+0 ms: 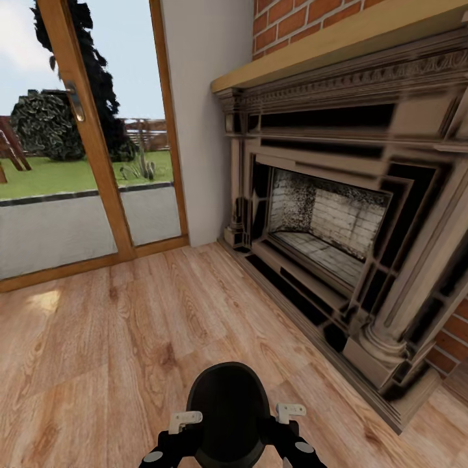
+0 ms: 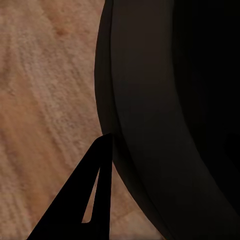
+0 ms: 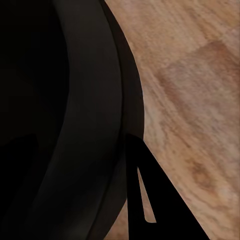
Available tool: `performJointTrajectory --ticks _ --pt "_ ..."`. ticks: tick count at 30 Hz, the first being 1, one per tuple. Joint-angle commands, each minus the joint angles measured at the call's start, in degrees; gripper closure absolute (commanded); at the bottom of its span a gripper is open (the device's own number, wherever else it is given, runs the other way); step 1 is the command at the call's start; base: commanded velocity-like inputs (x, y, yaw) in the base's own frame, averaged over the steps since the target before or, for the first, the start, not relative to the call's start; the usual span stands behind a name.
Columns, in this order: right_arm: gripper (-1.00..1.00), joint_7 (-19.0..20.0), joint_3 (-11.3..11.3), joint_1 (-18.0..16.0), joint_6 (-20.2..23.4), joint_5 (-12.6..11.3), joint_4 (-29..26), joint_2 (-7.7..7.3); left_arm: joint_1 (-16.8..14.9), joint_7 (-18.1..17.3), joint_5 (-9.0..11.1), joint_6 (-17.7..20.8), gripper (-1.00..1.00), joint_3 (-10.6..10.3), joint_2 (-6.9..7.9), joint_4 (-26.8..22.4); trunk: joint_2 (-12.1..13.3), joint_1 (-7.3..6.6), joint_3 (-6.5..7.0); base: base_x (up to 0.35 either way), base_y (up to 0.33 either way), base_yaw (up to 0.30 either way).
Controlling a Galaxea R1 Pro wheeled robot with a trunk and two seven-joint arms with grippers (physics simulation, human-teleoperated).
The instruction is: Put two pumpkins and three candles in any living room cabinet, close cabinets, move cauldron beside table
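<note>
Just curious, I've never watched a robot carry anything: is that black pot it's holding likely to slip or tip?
The cauldron looks rigid and probably heavy. Its rounded, smooth-looking wall could slip. A pincer on each side, left and right, probably limits tipping.

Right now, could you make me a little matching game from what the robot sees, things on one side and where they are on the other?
Things:
1. cauldron
2. fireplace
3. glass door
4. brick wall

Places:
A. above the mantel shelf
B. on the view's left, looking onto a lawn
C. low in the middle, between the two hands
D. on the view's right, against the wall

Pairs: 1-C, 2-D, 3-B, 4-A
</note>
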Motion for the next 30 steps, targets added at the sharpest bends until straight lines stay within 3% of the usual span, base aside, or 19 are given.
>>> performJointTrajectory --ticks 1,5,10,22,30 --pt "1.00 -0.3 0.0 -0.1 0.0 -1.2 -0.2 -0.01 0.0 0.3 0.5 0.0 1.00 -0.2 0.02 -0.1 0.0 -0.02 -0.04 0.000 0.000 0.000" --pt "1.00 -0.1 0.3 -0.1 -0.1 -0.9 -0.3 -0.06 -0.1 0.2 0.9 0.3 1.00 -0.3 0.38 -0.4 0.0 -0.01 -0.05 0.000 0.000 0.000" --pt "1.00 -0.3 0.3 -0.1 -0.2 -3.1 0.0 -0.16 0.1 -0.1 0.8 1.9 1.00 -0.7 0.46 -1.7 0.0 -0.01 -0.05 0.000 0.000 0.000" --pt "1.00 -0.4 0.0 -0.1 -0.2 -1.6 0.2 0.23 0.2 -0.1 0.6 0.5 1.00 -0.6 0.28 -1.5 0.0 -0.01 -0.05 0.000 0.000 0.000" --pt "1.00 -0.4 -0.1 -0.1 -0.2 -1.1 0.1 0.30 0.2 -0.2 0.6 0.1 1.00 -0.5 0.31 -1.2 0.1 -0.22 1.72 0.000 0.000 0.000"
